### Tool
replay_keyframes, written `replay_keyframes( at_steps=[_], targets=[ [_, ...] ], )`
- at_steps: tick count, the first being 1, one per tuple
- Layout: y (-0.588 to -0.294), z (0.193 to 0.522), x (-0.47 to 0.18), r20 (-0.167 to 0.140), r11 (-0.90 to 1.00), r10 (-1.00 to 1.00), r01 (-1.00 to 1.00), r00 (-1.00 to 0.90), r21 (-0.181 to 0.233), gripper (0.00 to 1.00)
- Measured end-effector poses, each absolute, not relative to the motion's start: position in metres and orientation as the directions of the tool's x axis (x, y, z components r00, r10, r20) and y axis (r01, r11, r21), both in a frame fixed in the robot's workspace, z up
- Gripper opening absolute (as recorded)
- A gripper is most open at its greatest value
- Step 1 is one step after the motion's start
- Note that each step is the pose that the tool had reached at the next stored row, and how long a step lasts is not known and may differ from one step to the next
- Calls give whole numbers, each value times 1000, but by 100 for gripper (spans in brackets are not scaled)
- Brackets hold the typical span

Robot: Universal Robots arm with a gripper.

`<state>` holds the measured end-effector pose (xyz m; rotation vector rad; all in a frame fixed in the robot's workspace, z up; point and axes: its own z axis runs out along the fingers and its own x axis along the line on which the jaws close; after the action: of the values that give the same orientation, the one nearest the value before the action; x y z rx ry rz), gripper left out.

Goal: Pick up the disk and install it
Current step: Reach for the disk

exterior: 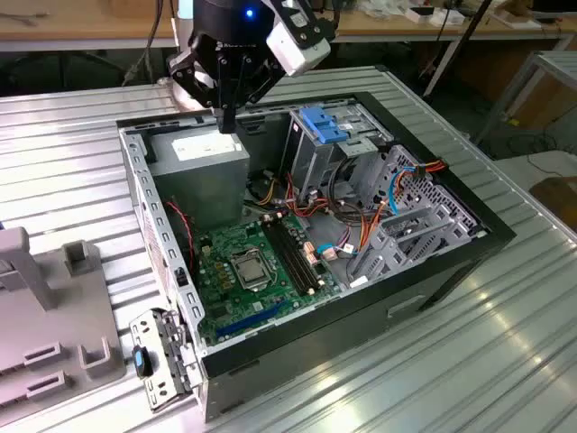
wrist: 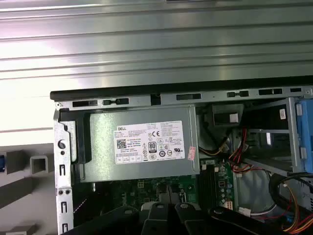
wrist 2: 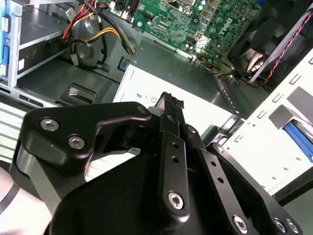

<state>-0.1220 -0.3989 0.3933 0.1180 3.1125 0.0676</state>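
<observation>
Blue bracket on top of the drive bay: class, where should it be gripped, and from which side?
Probably across the two long edges of the blue bracket, coming straight down from above. It sits proud on the tall grey drive bay, its top open, while cables crowd the space lower down on the exterior view's right.
</observation>
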Motion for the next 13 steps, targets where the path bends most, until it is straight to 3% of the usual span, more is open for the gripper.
replay_keyframes(
  at_steps=[13],
  targets=[
    [-399, 393, -138, -24, 996, 76, 75, -997, 44, 11]
  ],
)
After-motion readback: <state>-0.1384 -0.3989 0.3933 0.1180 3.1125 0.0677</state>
